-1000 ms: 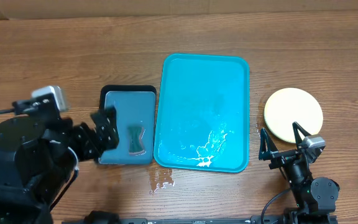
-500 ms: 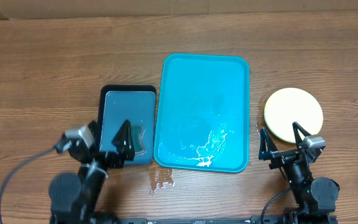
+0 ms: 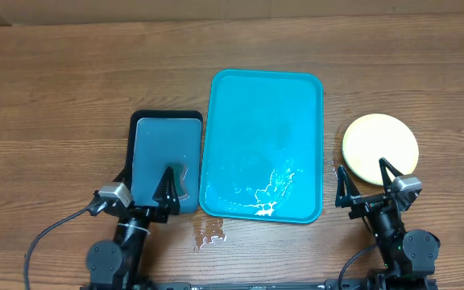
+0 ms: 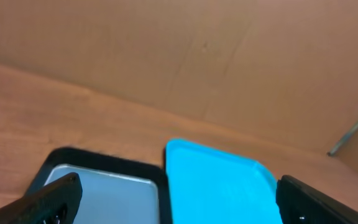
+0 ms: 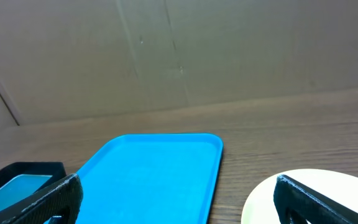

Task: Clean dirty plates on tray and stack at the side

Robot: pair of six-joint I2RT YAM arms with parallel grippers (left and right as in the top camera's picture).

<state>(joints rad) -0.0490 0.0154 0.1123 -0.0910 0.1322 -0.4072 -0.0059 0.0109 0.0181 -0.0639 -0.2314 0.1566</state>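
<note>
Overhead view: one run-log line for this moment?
turquoise tray: no plates | yellow plate: on table | left fingers: open | right fingers: open

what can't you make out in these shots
- Plate stack: count unknown. Overhead shows only the top plate, and the right wrist view cuts it at the bottom edge.
- Dark item in the small tray: the left hand covers part of it overhead, and the left wrist view crops it out.

"What lay on the wood-grain counter?"
"The turquoise tray at centre, a smaller black-edged tray just left, a yellow-green plate to the right, and wet patches by its near edge."
</note>
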